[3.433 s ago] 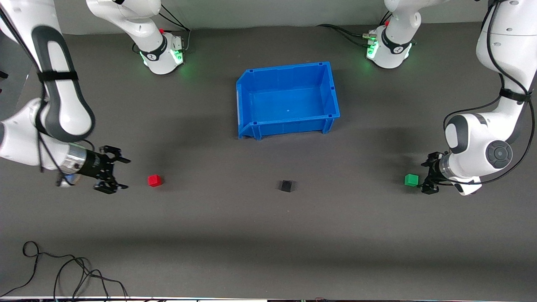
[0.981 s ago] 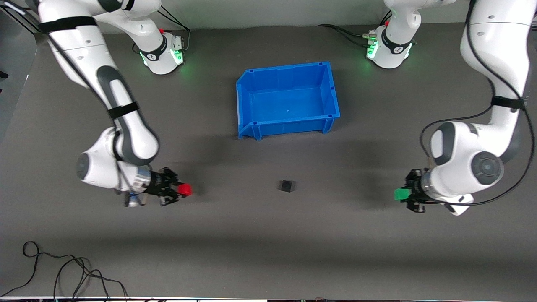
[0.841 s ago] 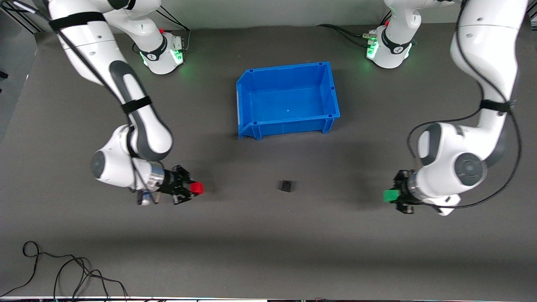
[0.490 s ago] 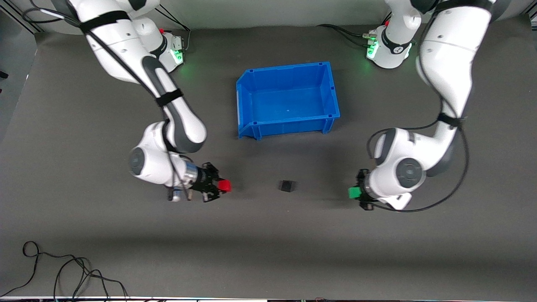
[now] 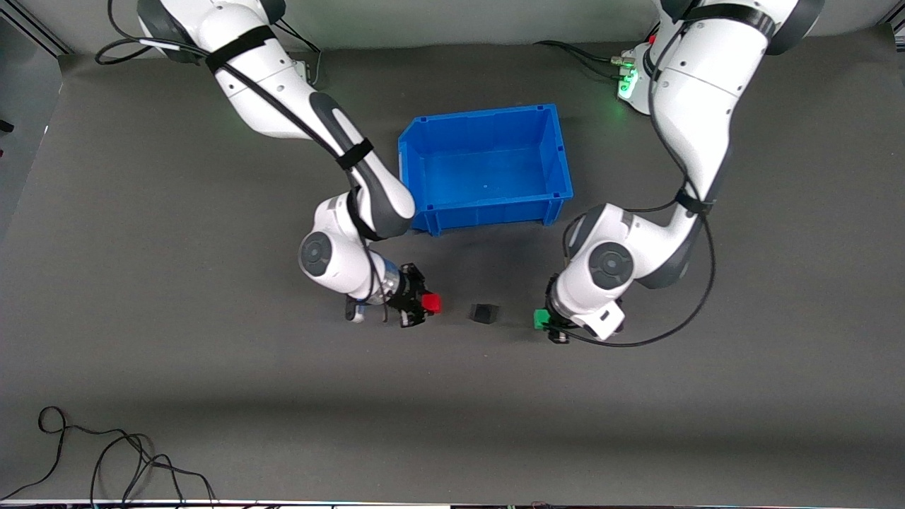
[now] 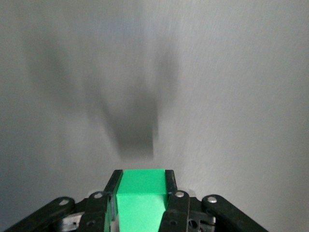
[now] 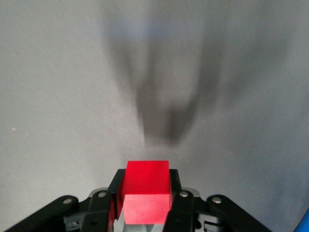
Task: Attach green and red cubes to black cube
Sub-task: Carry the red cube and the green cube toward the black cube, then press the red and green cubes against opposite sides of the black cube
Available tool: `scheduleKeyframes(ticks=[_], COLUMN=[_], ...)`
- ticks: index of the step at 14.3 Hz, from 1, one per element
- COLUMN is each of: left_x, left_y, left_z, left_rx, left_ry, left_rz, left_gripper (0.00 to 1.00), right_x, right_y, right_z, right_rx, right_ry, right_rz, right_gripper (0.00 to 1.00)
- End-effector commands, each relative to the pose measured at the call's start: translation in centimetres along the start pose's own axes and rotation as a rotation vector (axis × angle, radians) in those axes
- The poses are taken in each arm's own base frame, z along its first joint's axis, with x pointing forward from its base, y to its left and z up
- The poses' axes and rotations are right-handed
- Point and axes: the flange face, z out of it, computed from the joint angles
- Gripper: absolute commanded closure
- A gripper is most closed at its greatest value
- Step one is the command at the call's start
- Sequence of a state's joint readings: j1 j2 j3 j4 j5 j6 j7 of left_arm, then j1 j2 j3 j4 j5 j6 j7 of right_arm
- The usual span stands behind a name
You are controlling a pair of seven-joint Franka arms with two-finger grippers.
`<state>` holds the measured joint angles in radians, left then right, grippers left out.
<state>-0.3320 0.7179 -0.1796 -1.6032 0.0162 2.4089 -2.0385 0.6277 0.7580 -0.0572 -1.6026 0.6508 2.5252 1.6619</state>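
Both grippers loaded, left gripper (image 5: 543,322) w/ green cube (image 5: 540,318), right gripper (image 5: 426,305) w/ red cube (image 5: 431,303)

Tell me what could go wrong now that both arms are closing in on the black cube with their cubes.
1. The black cube sits loose on the mat, unheld. If the red cube in the right gripper or the green cube in the left gripper arrives first, it may shove the black cube aside.
2. Both held cubes appear to ride above the mat, so they could meet the black cube too high and misalign.
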Motion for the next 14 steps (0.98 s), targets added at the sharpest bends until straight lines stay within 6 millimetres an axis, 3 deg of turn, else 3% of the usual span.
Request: scheduleKeyframes(ticks=[1, 3, 5, 9, 14], left_x=[-2.1, -3.5, -4.2, -4.5, -5.2], left_y=[-0.9, -1.7, -1.7, -2.3, -2.6], left_z=[1.3, 2.6, 2.7, 4.3, 4.3], left_rx=[-0.037, -0.049, -0.076, -0.06, -0.059], left_ry=[-0.005, -0.015, -0.032, -0.027, -0.03], left_rz=[-0.019, -0.012, -0.016, -0.007, -0.012], left_gripper=[1.0, 1.0, 1.0, 1.0, 1.0], right_x=[-1.3, -1.7, -2.2, -3.4, -4.2], right_y=[0.0, 0.3, 0.7, 0.6, 1.0], right_z=[1.6, 2.3, 3.0, 3.8, 5.5], right_rx=[0.032, 0.059, 0.078, 0.102, 0.097], right_ry=[-0.006, -0.005, -0.002, -0.019, -0.016], right_rz=[0.057, 0.092, 0.131, 0.206, 0.215], right_gripper=[0.84, 0.85, 0.87, 0.87, 0.87])
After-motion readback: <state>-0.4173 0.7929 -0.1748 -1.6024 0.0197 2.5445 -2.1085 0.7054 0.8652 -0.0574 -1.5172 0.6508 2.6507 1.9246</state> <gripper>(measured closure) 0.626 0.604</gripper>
